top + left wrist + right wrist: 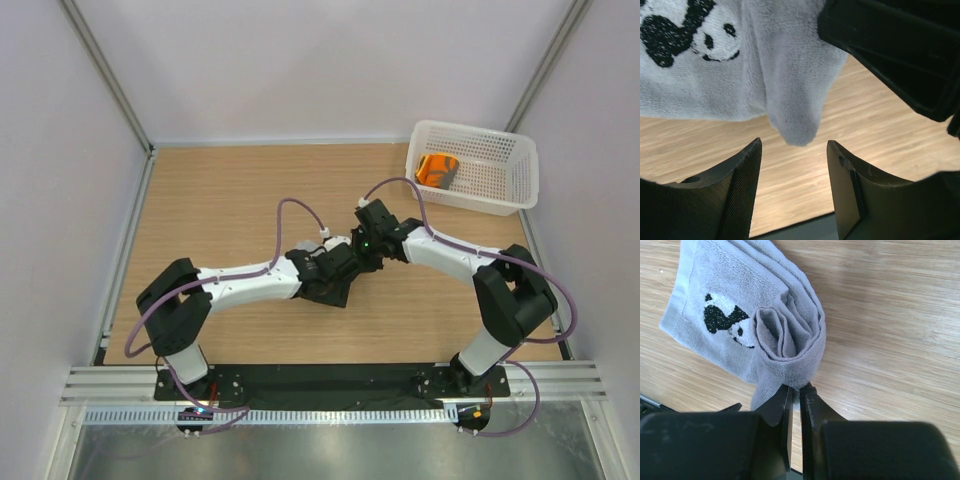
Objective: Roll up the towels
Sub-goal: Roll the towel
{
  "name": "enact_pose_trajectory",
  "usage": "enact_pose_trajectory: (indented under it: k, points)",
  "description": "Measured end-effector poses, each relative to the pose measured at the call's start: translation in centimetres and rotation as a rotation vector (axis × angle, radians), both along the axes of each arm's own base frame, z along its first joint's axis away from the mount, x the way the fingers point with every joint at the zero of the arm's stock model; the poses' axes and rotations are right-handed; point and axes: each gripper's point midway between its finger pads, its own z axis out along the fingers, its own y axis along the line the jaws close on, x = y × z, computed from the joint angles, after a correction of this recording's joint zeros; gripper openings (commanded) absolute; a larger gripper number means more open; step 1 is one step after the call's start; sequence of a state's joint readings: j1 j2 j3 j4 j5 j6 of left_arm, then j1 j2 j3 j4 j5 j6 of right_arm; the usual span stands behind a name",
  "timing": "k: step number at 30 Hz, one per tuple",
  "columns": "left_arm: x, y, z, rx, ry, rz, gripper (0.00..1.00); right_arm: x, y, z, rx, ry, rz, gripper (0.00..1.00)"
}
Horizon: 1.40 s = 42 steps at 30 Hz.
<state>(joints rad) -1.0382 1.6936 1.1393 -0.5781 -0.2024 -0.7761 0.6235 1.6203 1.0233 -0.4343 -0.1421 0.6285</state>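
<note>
The light-grey towel (765, 315), marked with a black-and-white panda, is partly rolled and lifted off the wooden table. My right gripper (796, 389) is shut on the lower edge of the roll. My left gripper (795, 144) is open just below the towel's hanging tip (795, 125), with nothing between its fingers (747, 175). In the top view both grippers meet mid-table (352, 255) and hide the grey towel. The orange towel (437, 170) lies rolled in the white basket (500, 190).
The white perforated basket stands at the far right corner of the table (220, 200). White walls and metal frame posts (105, 75) close in the table. A black base rail (330, 380) runs along the near edge.
</note>
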Motion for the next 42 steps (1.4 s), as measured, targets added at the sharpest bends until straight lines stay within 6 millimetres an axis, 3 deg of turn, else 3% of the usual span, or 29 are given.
enact_pose_trajectory:
  k: [7,18,21,22,25,30,31,32,35,38,42]
  points:
    - [1.4,0.0,-0.9,0.05,-0.088,0.028,0.56,0.4,-0.6,-0.8,-0.02,0.013,-0.018,0.01]
    - [2.0,-1.3,-1.7,-0.025,-0.123,0.034,0.56,0.6,-1.0,-1.1,-0.026,0.022,-0.031,0.01]
    - [2.1,-1.5,-1.9,-0.04,-0.13,0.038,0.46,0.6,-0.9,-1.2,-0.026,0.025,-0.031,0.01]
    - [2.2,-1.7,-1.9,-0.048,-0.134,0.039,0.31,0.6,-0.9,-1.2,-0.023,0.025,-0.031,0.01]
    - [2.3,-1.9,-2.2,-0.056,-0.139,0.055,0.01,0.3,-0.3,-1.0,0.005,0.036,-0.014,0.01]
    - [2.7,-1.8,-2.8,-0.05,-0.137,0.078,0.0,0.0,0.4,-0.5,0.03,0.044,0.01,0.02]
    - [2.7,-1.8,-2.8,-0.053,-0.135,0.078,0.0,0.0,0.4,-0.4,0.03,0.045,0.011,0.05]
    - [2.6,-1.9,-2.7,-0.058,-0.128,0.074,0.0,0.0,0.4,-0.4,0.029,0.046,0.012,0.21]
    - [2.6,-2.0,-2.4,-0.103,-0.097,0.061,0.0,0.1,0.2,-0.1,0.019,0.05,0.009,0.56]
    - [2.5,-1.9,-1.7,-0.195,-0.047,0.051,0.0,0.5,-0.8,0.2,-0.003,0.061,-0.003,0.65]
    - [2.7,-1.7,-1.1,-0.336,0.044,0.06,0.0,2.2,-1.4,1.8,0.0,0.019,-0.024,0.66]
